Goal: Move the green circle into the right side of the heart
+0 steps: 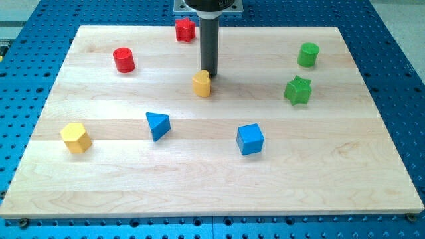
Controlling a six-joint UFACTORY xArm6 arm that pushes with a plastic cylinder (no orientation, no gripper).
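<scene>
The green circle [308, 54] stands at the view's upper right of the wooden board [212, 186]. The yellow heart [202, 84] sits near the board's upper middle. My tip [208, 73] is just above and to the right of the heart, touching or almost touching its upper right edge. The green circle is far to the right of both the heart and my tip.
A green star [297, 90] lies below the green circle. A red block [185, 30] and a red cylinder [123, 60] are at the upper left. A blue triangle [158, 125], a blue cube [250, 139] and a yellow hexagon [76, 138] lie lower down.
</scene>
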